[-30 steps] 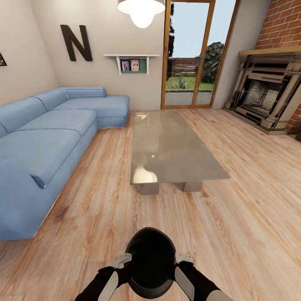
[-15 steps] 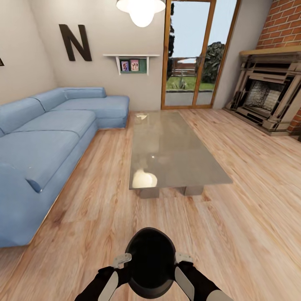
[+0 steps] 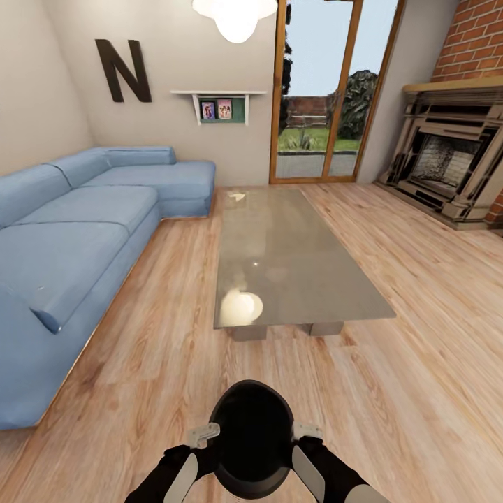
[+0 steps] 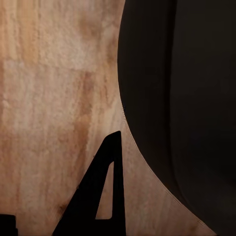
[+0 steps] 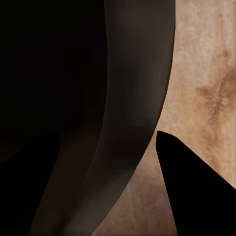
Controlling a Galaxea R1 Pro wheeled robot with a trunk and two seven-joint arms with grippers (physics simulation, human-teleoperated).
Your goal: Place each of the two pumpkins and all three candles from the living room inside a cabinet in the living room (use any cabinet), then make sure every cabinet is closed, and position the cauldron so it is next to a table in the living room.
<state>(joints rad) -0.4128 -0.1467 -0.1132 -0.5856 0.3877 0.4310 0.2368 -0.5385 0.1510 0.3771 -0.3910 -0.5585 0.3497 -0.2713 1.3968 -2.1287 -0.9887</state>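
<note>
Between our two arms, low in the head view, we carry the cauldron [image 3: 252,439], the left end effector [image 3: 202,436] and right end effector [image 3: 307,430] each clamped on its rim at either side. Over the last second the table [image 3: 293,265] has drawn nearer and slid lower in the head view, so our base is rolling towards it. Wooden floor [image 3: 391,391] separates us from its near edge, with the blue sofa [image 3: 77,230] to our left. We judge that setting the cauldron down beside the table comes soon.
</note>
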